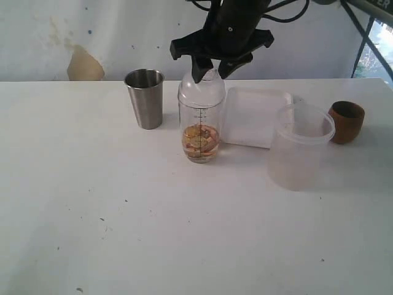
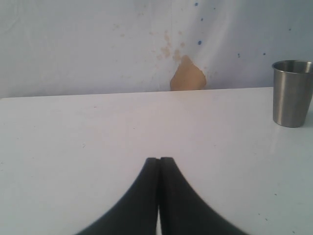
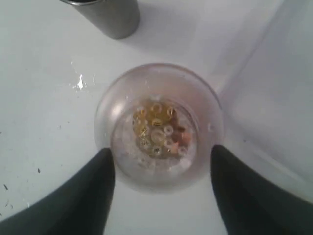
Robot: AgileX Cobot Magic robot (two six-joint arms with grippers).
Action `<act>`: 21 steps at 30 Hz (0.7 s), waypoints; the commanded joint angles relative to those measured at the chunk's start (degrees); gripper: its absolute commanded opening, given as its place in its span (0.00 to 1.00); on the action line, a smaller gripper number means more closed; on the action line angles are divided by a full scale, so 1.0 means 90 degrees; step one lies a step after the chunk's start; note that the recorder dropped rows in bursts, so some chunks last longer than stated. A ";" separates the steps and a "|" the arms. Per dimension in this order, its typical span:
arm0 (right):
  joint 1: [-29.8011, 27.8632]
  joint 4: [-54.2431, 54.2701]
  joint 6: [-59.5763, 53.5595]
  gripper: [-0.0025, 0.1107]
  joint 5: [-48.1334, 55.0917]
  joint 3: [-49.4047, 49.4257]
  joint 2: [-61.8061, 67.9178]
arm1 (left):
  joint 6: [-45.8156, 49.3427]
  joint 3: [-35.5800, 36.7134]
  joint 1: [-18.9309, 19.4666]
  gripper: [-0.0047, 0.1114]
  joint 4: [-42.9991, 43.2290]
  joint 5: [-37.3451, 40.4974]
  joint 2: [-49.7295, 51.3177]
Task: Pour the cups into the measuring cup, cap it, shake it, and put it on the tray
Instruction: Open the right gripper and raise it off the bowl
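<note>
The measuring cup (image 1: 199, 123) stands mid-table, a clear cylinder with a black scale, a clear domed cap on top and golden and reddish bits at its bottom. My right gripper (image 1: 212, 69) hangs open straight above the cap, one finger on each side. From above, the capped measuring cup (image 3: 159, 127) sits between the spread fingers (image 3: 93, 196). The steel tumbler (image 1: 145, 97) stands upright left of it, also seen as a steel tumbler (image 2: 292, 92). The wooden cup (image 1: 347, 121) is at the far right. The white tray (image 1: 255, 115) lies right of the measuring cup. My left gripper (image 2: 159, 159) is shut and empty.
A wide frosted plastic container (image 1: 301, 146) stands right of the measuring cup, in front of the tray and beside the wooden cup. A wall with a tan stain (image 1: 84, 64) runs behind the table's far edge.
</note>
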 commanded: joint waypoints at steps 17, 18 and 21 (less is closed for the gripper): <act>-0.0002 0.0010 -0.0196 0.29 0.0032 -0.0530 -0.0511 | -0.0018 0.0034 -0.0004 0.04 0.0019 -0.0053 -0.0019; -0.0002 0.0010 -0.0325 0.17 0.0013 -0.0530 -0.0567 | -0.0018 0.0034 -0.0004 0.04 0.0019 -0.0053 -0.0019; -0.0002 0.0294 -0.0916 0.02 -0.0177 -0.0515 -0.0566 | -0.0018 0.0034 -0.0004 0.04 0.0019 -0.0053 -0.0019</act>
